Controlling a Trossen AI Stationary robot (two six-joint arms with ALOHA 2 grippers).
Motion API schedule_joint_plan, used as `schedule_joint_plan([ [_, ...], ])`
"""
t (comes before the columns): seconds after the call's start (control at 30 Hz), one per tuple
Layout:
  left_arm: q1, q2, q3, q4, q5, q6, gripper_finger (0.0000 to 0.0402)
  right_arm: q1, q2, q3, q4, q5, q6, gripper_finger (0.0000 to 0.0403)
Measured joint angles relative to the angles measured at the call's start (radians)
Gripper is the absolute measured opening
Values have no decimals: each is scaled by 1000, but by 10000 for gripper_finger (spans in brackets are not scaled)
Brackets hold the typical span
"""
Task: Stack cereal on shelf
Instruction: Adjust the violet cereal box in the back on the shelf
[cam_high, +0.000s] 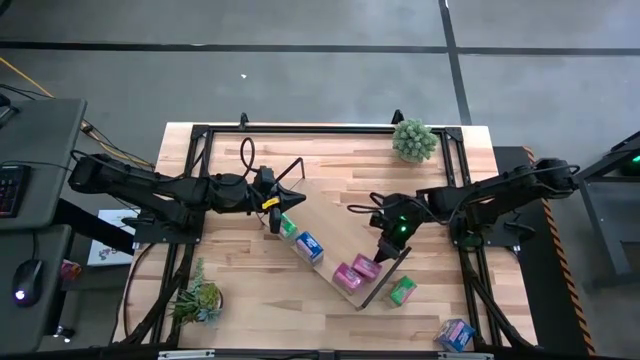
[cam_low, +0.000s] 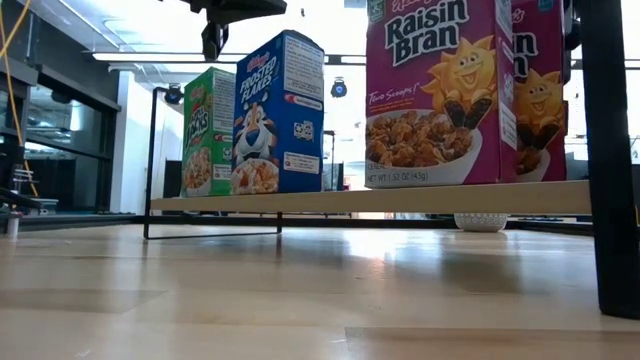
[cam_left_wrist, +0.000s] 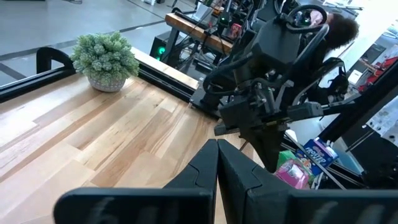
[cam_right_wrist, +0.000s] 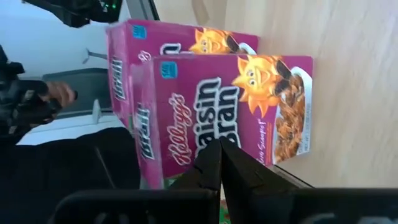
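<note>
The shelf (cam_high: 328, 262) lies diagonally across the table, a light board with black wire ends. On it stand a green box (cam_high: 288, 228), a blue box (cam_high: 310, 245) and two pink boxes (cam_high: 356, 270), seen upright in the low view (cam_low: 440, 90). Another green box (cam_high: 402, 290) and a blue one (cam_high: 455, 335) rest on the tabletop beside the shelf. My left gripper (cam_high: 273, 216) hangs shut above the shelf's green-box end, clear of the box (cam_low: 208, 135). My right gripper (cam_high: 385, 247) is shut, pointing down right at the pink boxes (cam_right_wrist: 211, 93). My right gripper has its shut fingers (cam_left_wrist: 268, 152) slanting down from above, right at the pink box (cam_left_wrist: 292, 174) on the shelf. I cannot tell whether they touch it. Both pink boxes stand upright on the board.
One potted plant (cam_high: 413, 140) stands at the far right of the table and another (cam_high: 200, 298) at the near left. A black frame runs around the tabletop. Bare wood lies between the shelf and the far plant (cam_left_wrist: 106, 59).
</note>
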Motion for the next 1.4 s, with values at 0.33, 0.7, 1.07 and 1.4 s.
schedule_joint_plan([
  [0.33,0,0,0,0,0,0,0,-22,-4,0,9,50,-20,0],
  [0.7,0,0,0,0,-1,0,0,-52,-216,36,-10,296,-91,0],
  [1.07,0,0,0,-2,-2,0,0,495,-265,319,-424,828,58,0],
  [1.4,0,0,0,-2,-9,0,0,876,73,396,-603,1234,560,0],
])
